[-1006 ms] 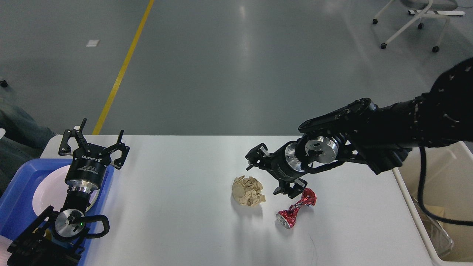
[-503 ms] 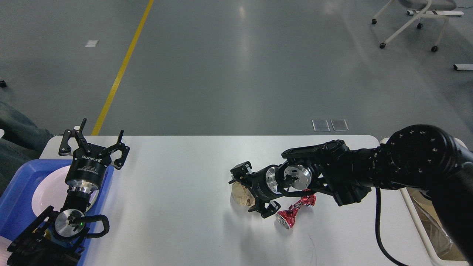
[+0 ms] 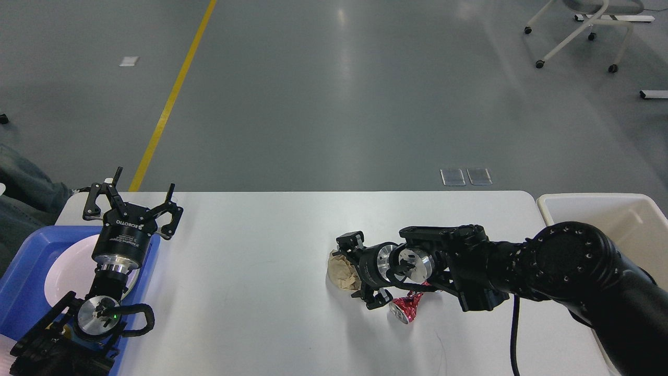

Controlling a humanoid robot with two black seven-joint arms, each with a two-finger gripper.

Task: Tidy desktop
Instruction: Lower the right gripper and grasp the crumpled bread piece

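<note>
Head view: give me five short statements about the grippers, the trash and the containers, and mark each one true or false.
1. The right gripper is at the crumpled brown paper. True.
2. The crushed red can sits in the cream bin. False: it lies on the desktop.
3. The left gripper is open and holds nothing. True.
4. The blue tray holds a white plate. True.
5. The blue tray is at the table's right end. False: it is at the left end.
</note>
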